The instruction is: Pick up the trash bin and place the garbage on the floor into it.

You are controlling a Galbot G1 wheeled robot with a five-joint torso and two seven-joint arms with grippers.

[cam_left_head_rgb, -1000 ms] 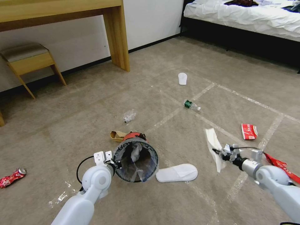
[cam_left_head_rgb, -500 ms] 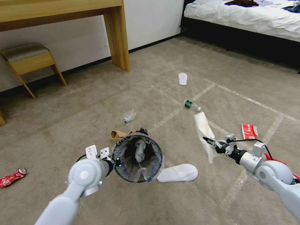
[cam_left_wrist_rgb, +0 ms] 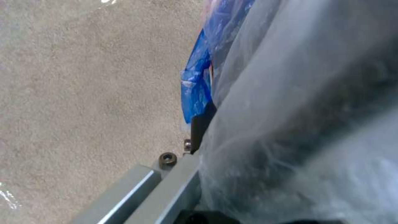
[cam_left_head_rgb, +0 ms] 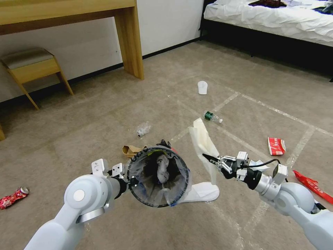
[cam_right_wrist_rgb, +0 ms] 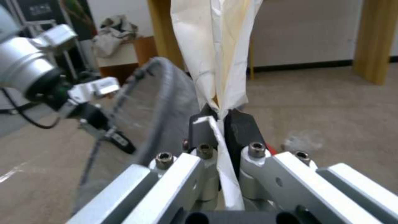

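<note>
Your right gripper (cam_left_head_rgb: 210,159), centre-right of frame, pinches a slipper (cam_left_head_rgb: 203,146) beside the bin (cam_left_head_rgb: 158,175). Left gripper (cam_left_head_rgb: 130,180) clamps the bin's rim, fingers mostly hidden behind the bag. Bin hides part of the floor slipper (cam_left_head_rgb: 204,191).

Close against the camera, cloudy clear plastic bag (cam_left_wrist_rgb: 298,102) of the trash bin, with a crumpled blue edge (cam_left_wrist_rgb: 198,90) beside it. Below the blue edge, one dark finger (cam_left_wrist_rgb: 201,124) of the left gripper (cam_left_wrist_rgb: 195,137) pressed on the plastic, grey metal links (cam_left_wrist_rgb: 157,189) and a bolt under it. Behind, beige carpet floor (cam_left_wrist_rgb: 83,87).
</note>
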